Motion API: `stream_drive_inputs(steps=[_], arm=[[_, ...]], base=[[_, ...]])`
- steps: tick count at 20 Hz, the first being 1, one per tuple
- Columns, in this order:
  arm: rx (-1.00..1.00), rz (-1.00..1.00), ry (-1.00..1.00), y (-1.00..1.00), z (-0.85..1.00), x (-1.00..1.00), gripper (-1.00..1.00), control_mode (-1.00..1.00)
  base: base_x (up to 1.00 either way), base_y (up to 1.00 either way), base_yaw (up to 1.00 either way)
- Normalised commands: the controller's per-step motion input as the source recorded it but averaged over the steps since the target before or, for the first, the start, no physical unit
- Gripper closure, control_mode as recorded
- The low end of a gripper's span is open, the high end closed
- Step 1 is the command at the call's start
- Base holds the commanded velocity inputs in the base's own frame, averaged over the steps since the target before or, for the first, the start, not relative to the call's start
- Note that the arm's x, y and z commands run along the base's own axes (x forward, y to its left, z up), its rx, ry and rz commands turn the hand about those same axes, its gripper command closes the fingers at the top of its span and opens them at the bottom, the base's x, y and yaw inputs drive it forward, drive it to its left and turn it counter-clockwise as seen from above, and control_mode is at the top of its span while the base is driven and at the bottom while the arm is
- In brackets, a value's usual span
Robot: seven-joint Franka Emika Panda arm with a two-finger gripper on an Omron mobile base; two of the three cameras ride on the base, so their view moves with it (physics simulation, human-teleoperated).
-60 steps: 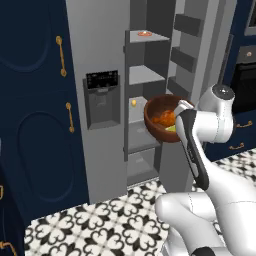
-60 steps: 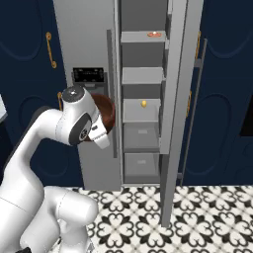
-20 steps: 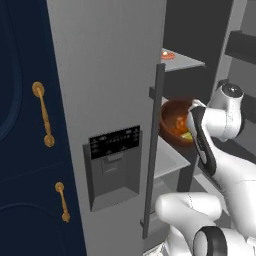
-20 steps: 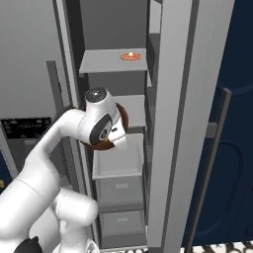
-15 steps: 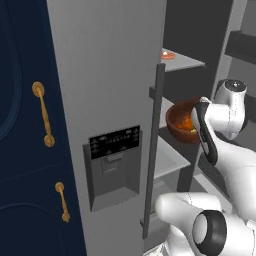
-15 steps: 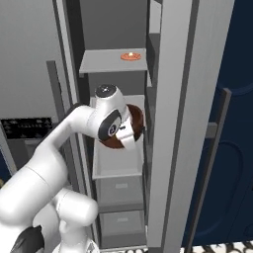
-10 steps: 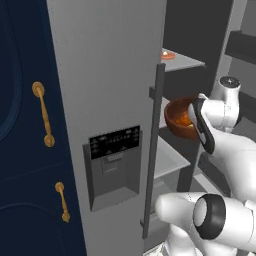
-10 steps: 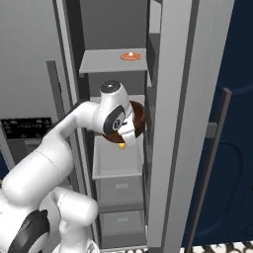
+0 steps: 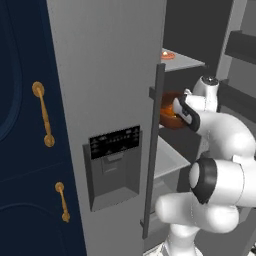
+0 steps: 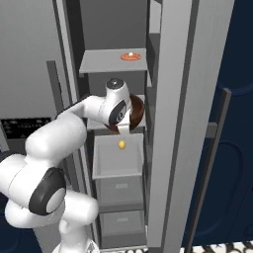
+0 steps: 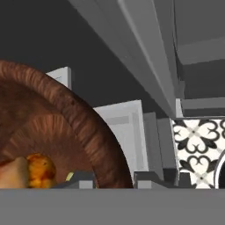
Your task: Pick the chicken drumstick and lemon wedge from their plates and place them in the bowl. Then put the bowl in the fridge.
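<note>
My jaws (image 11: 112,179) are clamped on the thick rim of the dark reddish-brown wooden bowl (image 11: 66,132), 1 finger inside the wall and 1 outside, as the hand view shows at its lower edge. Inside the bowl, close to my fingers, lies the chicken drumstick (image 11: 33,170), orange-brown with a paler end, and beside it a small sliver of pale yellow that I take to be the lemon wedge (image 11: 69,176). So both foods are already loaded; what is left, by my judgement, is setting the bowl down on a shelf and letting go.

From the left base view, my white arm (image 9: 220,145) reaches past the long vertical handle (image 9: 152,150) of the grey steel fridge (image 9: 110,75), and the bowl hangs at the edge of the open compartment, above a grey inner shelf (image 9: 167,160). From the right base view the bowl sits behind my wrist, above an open drawer (image 10: 118,157) where a small yellow item (image 10: 121,145) rests.

Farthest up, an orange dish (image 10: 130,57) lies on the top shelf. I cannot tell whether the bowl touches a shelf yet.
</note>
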Motion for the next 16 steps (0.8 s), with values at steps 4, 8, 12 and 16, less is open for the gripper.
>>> stream_drive_inputs(steps=[4,8,12,16], arm=[[0.09,-0.1,0.0,0.34,-0.3,0.79,1.0,-1.0],[0.09,-0.1,0.0,0.48,-0.11,0.91,1.0,-1.0],[0.08,-0.07,0.01,0.24,-0.23,0.74,1.0,-1.0],[0.03,-0.06,0.1,0.11,-0.57,0.59,1.0,-1.0]], base=[[0.0,0.0,0.0],[0.0,0.0,0.0],[0.0,0.0,0.0],[0.0,0.0,0.0]])
